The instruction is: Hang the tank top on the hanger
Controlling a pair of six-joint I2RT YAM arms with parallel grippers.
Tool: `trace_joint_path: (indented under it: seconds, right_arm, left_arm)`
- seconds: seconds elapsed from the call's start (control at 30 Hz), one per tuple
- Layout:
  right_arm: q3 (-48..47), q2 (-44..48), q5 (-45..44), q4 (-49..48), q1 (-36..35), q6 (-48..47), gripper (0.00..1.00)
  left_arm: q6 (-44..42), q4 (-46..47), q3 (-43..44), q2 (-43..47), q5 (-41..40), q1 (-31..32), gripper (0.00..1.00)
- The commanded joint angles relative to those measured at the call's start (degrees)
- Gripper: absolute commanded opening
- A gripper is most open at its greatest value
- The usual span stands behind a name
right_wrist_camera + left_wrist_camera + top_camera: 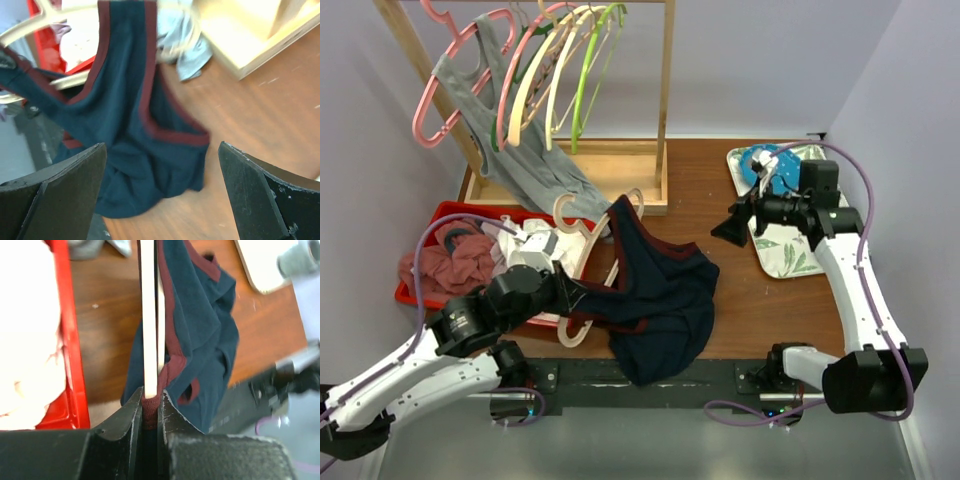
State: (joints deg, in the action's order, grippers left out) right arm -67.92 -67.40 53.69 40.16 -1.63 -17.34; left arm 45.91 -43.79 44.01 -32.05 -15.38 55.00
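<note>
1. The left gripper [150, 399] is clamping down tight, its jaws pinching the thin tan hanger [147, 315] together with a fold of dark red trim
2. The tank top [665, 300] is draping off that hanger, with navy cloth spilling over the wooden table [770, 300] and reaching its near edge, just right of the left arm
3. From above, one red-trimmed strap is looping over the hanger's upper end, close to the curled hook
4. The hanger is sitting tilted in the grip, crossing the right end of the red bin [408, 292], with its hook pointing toward the base of the wooden rack [666, 100]
5. The right gripper [730, 228] is hovering released, fingers spread wide with nothing between them, off to the right of the garment and clear of it
6. The right wrist camera is looking straight at the navy top through those parted fingers, with red trim showing along the neck and armhole
7. On the rack behind, a grey tank top [535, 165] is hanging from a pink hanger [430, 110], with more coloured hangers beside it
8. A leaf-patterned tray [785, 250] is lying at the far right, under the right arm
</note>
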Motion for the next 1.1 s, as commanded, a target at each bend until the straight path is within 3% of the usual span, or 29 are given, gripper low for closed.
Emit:
trace_joint_path:
  seconds: [0.0,0.1,0.13,0.23,0.33,0.8,1.07]
  right_arm:
    - [8.4,1.74,6.06,-11.15,0.66,5.3,0.99]
    - [12.89,2.88,8.52,-14.06,1.54,4.87,0.99]
    - [13.25,3.15,8.88,-13.36,1.54,4.25,0.99]
    - [14.92,4.64,10.55,-13.79,3.11,3.9,0.98]
    - [16.41,6.13,10.47,-14.94,3.82,3.98,0.99]
    - [14.57,4.64,11.7,-10.46,4.53,0.64,0.98]
    - [14.13,4.03,12.23,-9.14,5.06,-0.23,0.99]
  left_arm:
    - [6.12,8.62,-1.29,-1.78,-9.15,-2.61,0.0]
    - [3.59,15.3,-2.08,-4.24,-3.89,-12.17,0.0]
    - [2.88,17.4,-2.87,-5.64,1.96,-18.9,0.0]
    - [1.03,24.18,-3.84,-8.28,11.3,-29.91,0.0]
    - [-1.34,29.97,-3.14,-9.69,14.31,-35.29,0.0]
    - [-21.36,24.37,11.43,-18.56,15.99,-49.2,0.0]
    - [-26.75,21.82,18.47,-23.49,14.25,-55.0,0.0]
